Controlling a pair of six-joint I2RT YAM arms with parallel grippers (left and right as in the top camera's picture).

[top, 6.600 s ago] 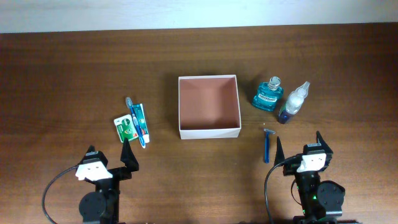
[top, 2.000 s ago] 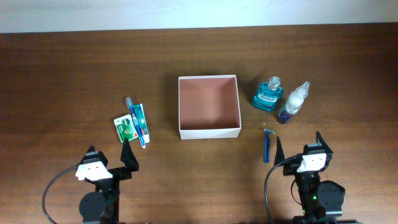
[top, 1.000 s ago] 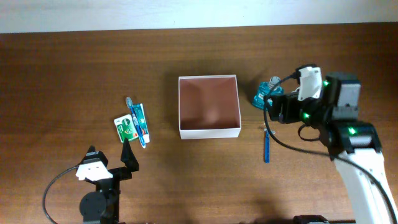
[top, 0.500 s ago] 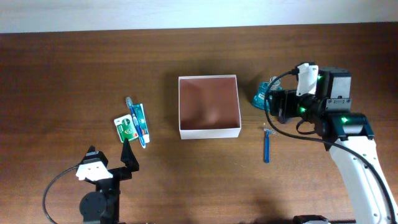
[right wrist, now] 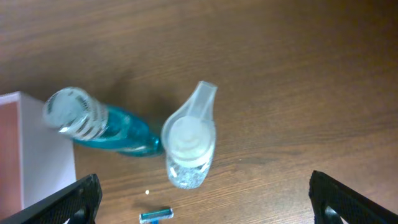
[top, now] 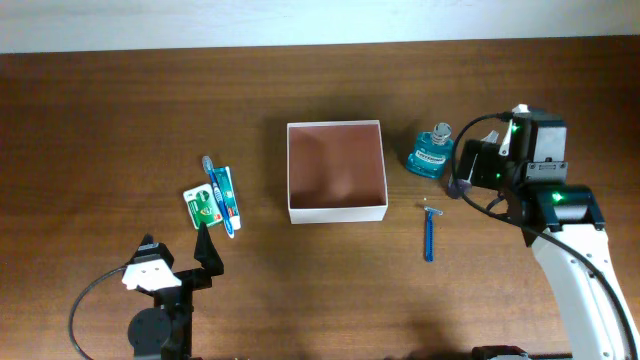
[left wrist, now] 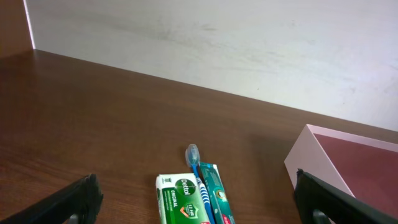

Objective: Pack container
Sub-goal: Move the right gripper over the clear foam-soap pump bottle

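Note:
The container [top: 337, 212], a square white-walled box with a brownish-pink inside [left wrist: 348, 168], sits mid-table and holds nothing. Right of it stands a teal mouthwash bottle [top: 432, 152] [right wrist: 99, 127]. A clear spray bottle [right wrist: 189, 146] is beside that, mostly hidden in the overhead view under my right gripper [top: 472, 168]. That gripper [right wrist: 214, 200] hangs open above the spray bottle. A blue razor [top: 429, 232] lies in front. My left gripper [top: 176, 246] [left wrist: 202, 202] rests open near the front edge, in front of a green soap pack [left wrist: 180, 199], toothbrush [left wrist: 194, 165] and toothpaste [left wrist: 214, 193].
The soap pack [top: 201, 205], toothbrush [top: 213, 185] and toothpaste [top: 227, 195] lie together left of the container. A pale wall runs along the table's far edge. The right arm's white link [top: 575, 290] reaches in from the front right.
My right arm has shifted forward, from near the front edge to over the spray bottle. The left arm and all objects have stayed put.

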